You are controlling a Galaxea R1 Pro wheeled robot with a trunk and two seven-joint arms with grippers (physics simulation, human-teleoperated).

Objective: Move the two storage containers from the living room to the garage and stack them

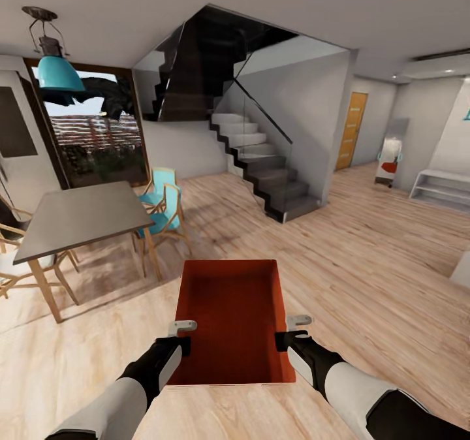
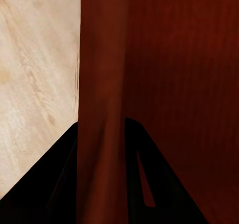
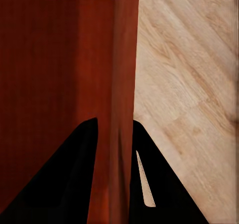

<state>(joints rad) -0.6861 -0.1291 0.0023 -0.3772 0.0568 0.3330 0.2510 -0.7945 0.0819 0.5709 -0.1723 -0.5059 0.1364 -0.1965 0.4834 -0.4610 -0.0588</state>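
Red-orange storage container (image 1: 232,319) held aloft, open top up, above light wood-plank floor (image 1: 365,257). Left wall clenched by left claw (image 1: 181,337), right wall by right claw (image 1: 292,331); both arms stretched forward. Dining table (image 1: 81,215), teal chairs (image 1: 163,205), staircase (image 1: 261,166), honey-wood door (image 1: 351,130) seen beyond.

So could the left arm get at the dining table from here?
Probably not: the left gripper is clamped on the container's wall, sharing the carry with the right gripper, and the table stands well off.
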